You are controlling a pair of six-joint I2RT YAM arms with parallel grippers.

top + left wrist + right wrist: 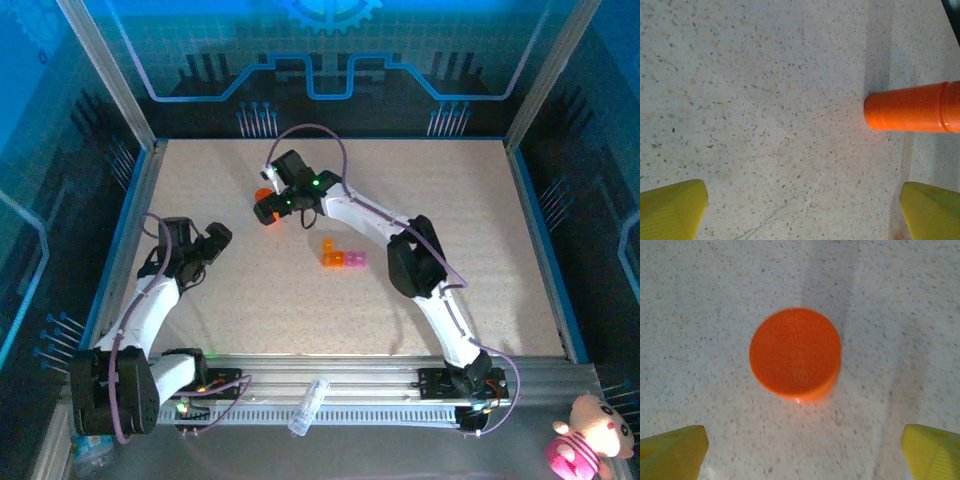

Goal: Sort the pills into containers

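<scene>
**Both grippers open, right one over the orange bottle**

The right gripper (802, 446) has its yellow fingers (675, 447) spread wide and holds nothing. Directly below it, ahead of the fingertips, stands the orange bottle (795, 354), seen cap-on from above and touching neither finger. The left gripper (802, 206) is likewise wide open and empty over bare speckled counter (750, 90). The same bottle reaches in ahead of it and to its right, clear of its fingers. In the top view, the containers (343, 258), a short orange-and-pink strip, lie on the counter back from the right gripper, beside its forearm. They are well apart from the left gripper, off to its right.
</scene>
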